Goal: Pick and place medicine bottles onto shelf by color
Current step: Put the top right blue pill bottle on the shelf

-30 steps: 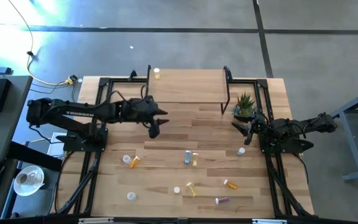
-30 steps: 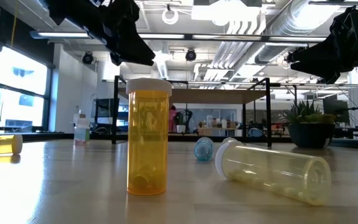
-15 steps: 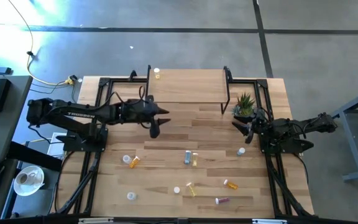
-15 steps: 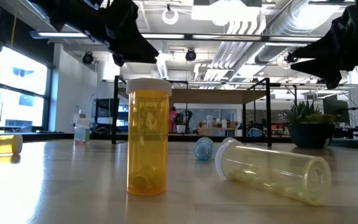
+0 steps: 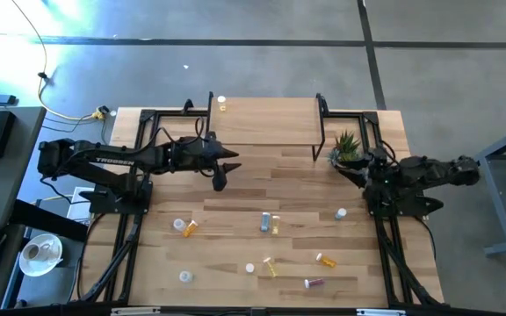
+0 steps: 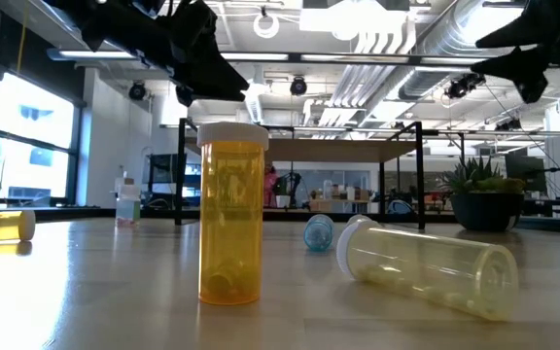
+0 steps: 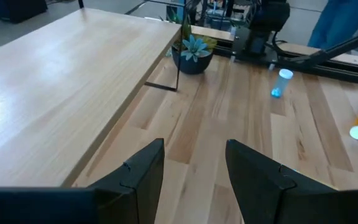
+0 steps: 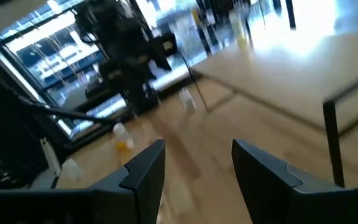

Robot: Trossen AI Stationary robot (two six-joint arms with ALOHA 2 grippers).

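Observation:
The medicine bottles lie scattered over the near half of the table: an orange one (image 5: 185,227), a blue-grey one (image 5: 264,221) beside a yellow one (image 5: 275,224), a blue one (image 5: 341,213) and a pinkish-red one (image 5: 313,283). One yellow bottle (image 5: 222,105) stands on the shelf (image 5: 266,121) at its far left corner. My left gripper (image 5: 227,167) hangs open above the table just in front of the shelf's left part, nothing between its fingers (image 7: 194,180). My right gripper (image 5: 345,168) hangs open in the air near the potted plant (image 5: 347,147), also holding nothing (image 8: 197,174).
The low view has a yellow bottle (image 6: 231,214) standing upright close by and a pale one (image 6: 426,264) lying on its side. Black rails (image 5: 134,219) run along the table's left and right sides. Bare wood lies between the shelf and the bottles.
My right gripper has risen, rolled about its own line and shifted a little toward the far edge, nearer the plant, staying open. The bottles have not moved.

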